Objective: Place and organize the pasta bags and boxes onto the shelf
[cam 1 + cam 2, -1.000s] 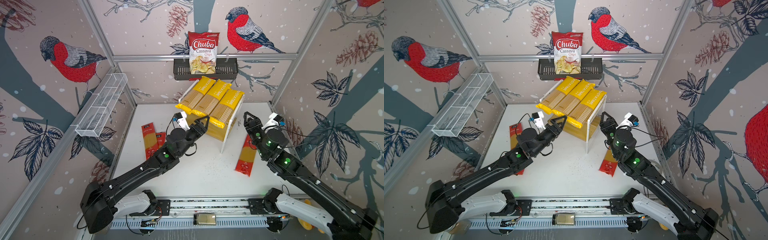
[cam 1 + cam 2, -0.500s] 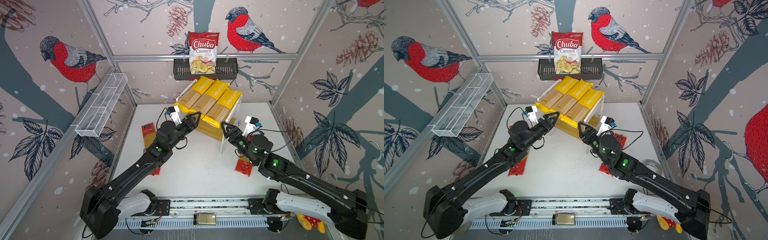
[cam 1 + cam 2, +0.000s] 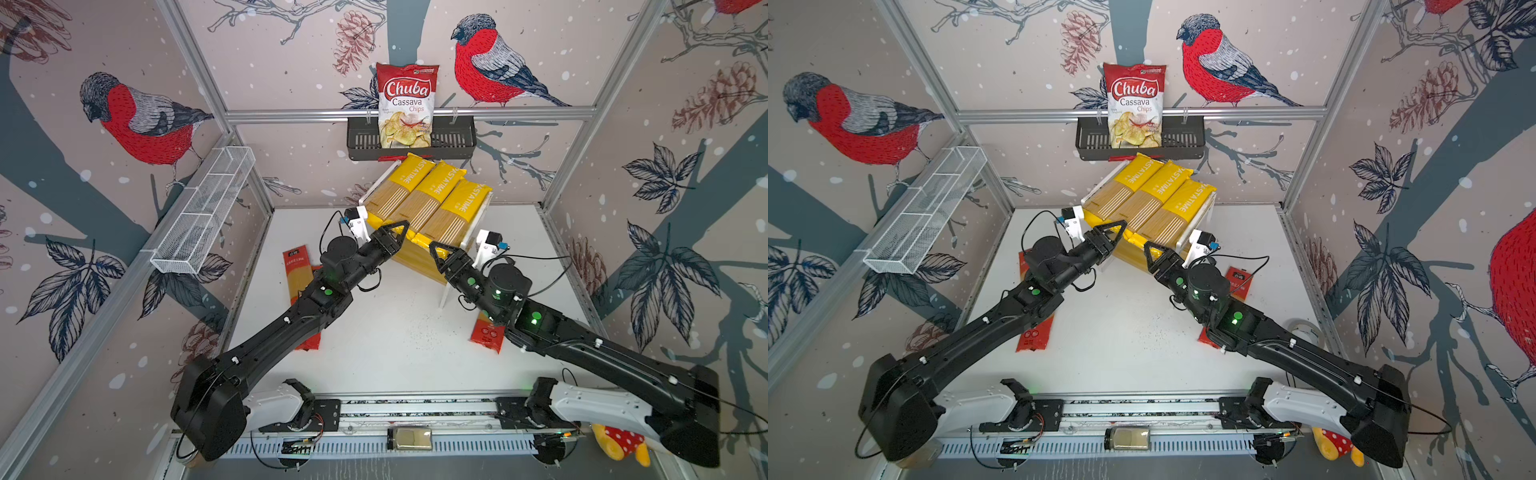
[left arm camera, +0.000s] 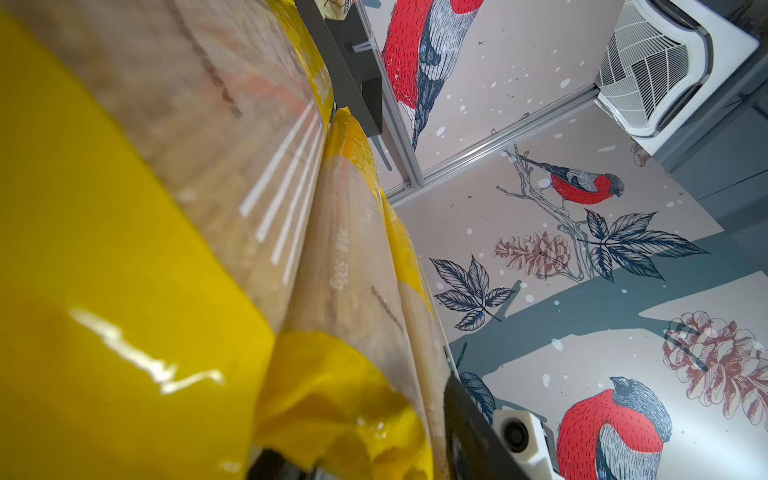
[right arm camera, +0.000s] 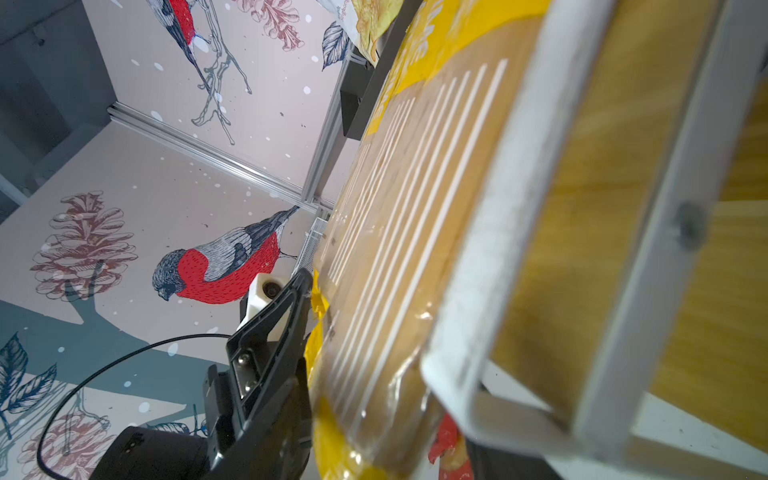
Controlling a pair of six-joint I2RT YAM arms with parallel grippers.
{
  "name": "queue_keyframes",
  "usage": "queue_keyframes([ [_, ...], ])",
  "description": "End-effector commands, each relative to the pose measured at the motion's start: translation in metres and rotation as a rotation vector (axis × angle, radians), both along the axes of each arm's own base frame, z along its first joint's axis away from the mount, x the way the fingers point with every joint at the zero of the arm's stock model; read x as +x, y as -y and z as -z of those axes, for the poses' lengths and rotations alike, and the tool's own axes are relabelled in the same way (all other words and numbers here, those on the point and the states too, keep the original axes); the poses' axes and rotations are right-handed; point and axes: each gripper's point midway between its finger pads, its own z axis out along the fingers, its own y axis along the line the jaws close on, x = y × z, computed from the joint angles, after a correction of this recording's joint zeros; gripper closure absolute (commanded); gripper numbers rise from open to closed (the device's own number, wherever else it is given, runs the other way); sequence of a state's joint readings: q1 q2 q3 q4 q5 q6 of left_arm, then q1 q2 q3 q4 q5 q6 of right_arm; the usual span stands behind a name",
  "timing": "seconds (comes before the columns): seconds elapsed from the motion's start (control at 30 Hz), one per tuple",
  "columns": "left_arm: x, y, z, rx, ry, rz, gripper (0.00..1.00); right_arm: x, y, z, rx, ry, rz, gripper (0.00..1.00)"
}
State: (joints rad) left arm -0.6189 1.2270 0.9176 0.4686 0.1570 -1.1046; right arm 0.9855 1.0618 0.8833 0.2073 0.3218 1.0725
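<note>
Left gripper (image 3: 397, 232) of mine is nosed right up against the near yellow ends of the three PASTATIME bags (image 3: 430, 199). My right gripper (image 3: 435, 248) faces it from the other side, just beside it, with its tip at the same overhanging ends. The bags lie side by side and slanted on the top tier of the shelf (image 3: 447, 291), directly ahead of and above both grippers. From my right wrist I see the left one's dark finger (image 5: 286, 316) resting on a bag's yellow end. I cannot tell whether it is pinching the bag or only touching it. Same doubt on the right, though its jaws stand partly open. Behind my left gripper, partly under that forearm, red packs (image 3: 296, 270) lie flat on the desk (image 3: 395, 332). Another red pack (image 3: 487, 336) lies behind my right gripper, beneath that arm.
</note>
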Motion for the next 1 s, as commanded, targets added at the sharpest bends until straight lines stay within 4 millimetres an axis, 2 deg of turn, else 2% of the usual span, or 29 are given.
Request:
queue_keyframes([
  [0.0, -0.002, 0.001, -0.019, -0.052, 0.057, 0.013, 0.55, 0.005, -0.002, -0.014, 0.031, 0.024, 0.006, 0.43],
  [0.2, 0.0, 0.002, -0.017, -0.047, 0.058, 0.013, 0.56, 0.009, 0.02, -0.009, 0.026, 0.013, 0.052, 0.62],
  [0.3, 0.001, 0.003, -0.017, -0.049, 0.058, 0.017, 0.56, 0.008, 0.025, -0.008, 0.024, 0.012, 0.06, 0.65],
  [0.47, 0.002, 0.006, -0.02, -0.054, 0.066, 0.027, 0.57, 0.007, 0.024, -0.007, 0.018, 0.012, 0.049, 0.67],
  [0.53, 0.001, 0.006, -0.02, -0.053, 0.066, 0.03, 0.56, 0.007, 0.024, -0.007, 0.013, 0.014, 0.046, 0.65],
  [0.6, -0.001, 0.005, -0.021, -0.046, 0.069, 0.03, 0.54, 0.007, 0.023, -0.006, 0.006, 0.012, 0.038, 0.57],
  [0.73, -0.006, 0.0, -0.022, -0.011, 0.077, 0.021, 0.39, -0.003, 0.018, -0.004, -0.035, 0.014, -0.026, 0.43],
  [0.83, -0.011, -0.005, -0.022, 0.032, 0.096, 0.016, 0.33, -0.016, 0.013, 0.001, -0.1, 0.02, -0.098, 0.39],
  [0.97, -0.022, -0.007, -0.021, 0.11, 0.155, 0.033, 0.31, -0.038, 0.014, 0.016, -0.163, 0.017, -0.168, 0.38],
])
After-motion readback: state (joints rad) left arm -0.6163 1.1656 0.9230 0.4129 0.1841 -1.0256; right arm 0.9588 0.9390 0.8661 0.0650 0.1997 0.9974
